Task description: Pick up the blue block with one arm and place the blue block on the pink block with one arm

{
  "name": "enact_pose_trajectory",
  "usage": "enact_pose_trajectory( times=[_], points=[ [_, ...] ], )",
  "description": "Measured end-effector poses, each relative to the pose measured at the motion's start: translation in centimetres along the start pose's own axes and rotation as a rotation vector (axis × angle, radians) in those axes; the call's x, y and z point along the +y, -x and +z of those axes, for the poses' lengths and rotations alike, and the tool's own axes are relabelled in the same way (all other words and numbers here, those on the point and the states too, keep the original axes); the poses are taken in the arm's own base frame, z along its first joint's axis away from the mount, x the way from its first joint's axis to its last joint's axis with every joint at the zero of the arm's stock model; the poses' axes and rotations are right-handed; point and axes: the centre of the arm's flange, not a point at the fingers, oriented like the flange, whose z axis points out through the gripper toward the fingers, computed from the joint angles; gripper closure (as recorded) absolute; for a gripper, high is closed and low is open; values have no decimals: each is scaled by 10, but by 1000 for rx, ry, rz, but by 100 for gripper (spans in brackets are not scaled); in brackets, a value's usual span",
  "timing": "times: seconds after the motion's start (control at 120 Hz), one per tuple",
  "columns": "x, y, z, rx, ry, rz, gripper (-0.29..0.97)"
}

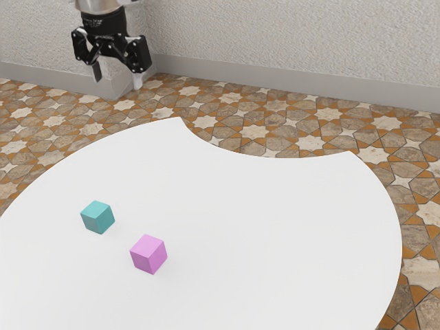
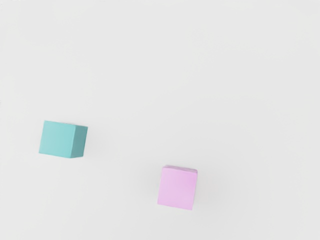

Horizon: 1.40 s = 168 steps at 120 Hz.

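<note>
White table [image 1: 275, 227], gripper [image 1: 117, 78] aloft, two blocks at rest

We list by size: the table's white top, standing on a patterned tile floor [image 1: 309, 124]. Our gripper hangs high over the table's far edge at the exterior view's upper left, fingers spread and released. The blue block [image 1: 97, 217] sits flat on the table, near the pink block [image 1: 148, 254] but apart from it.

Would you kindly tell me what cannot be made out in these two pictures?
Exterior view: the arm above the gripper is cut off by the top edge.
Exterior view: the table runs past the left and bottom edges, so its full outline is unknown.
Both views: the blue block and pink block hide their own far sides and undersides.
</note>
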Motion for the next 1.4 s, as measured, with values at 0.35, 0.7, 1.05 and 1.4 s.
enact_pose_trajectory(
  times=[0.35, 0.7, 1.05, 1.4],
  points=[
    [-2, -1, -1, 11, 8, -58, 0],
    [-43, 4, 202, -149, -58, -155, 0],
    [-132, -42, 308, -74, 31, -268, 0],
    [-197, -40, 370, -73, 61, -291, 0]
  ],
)
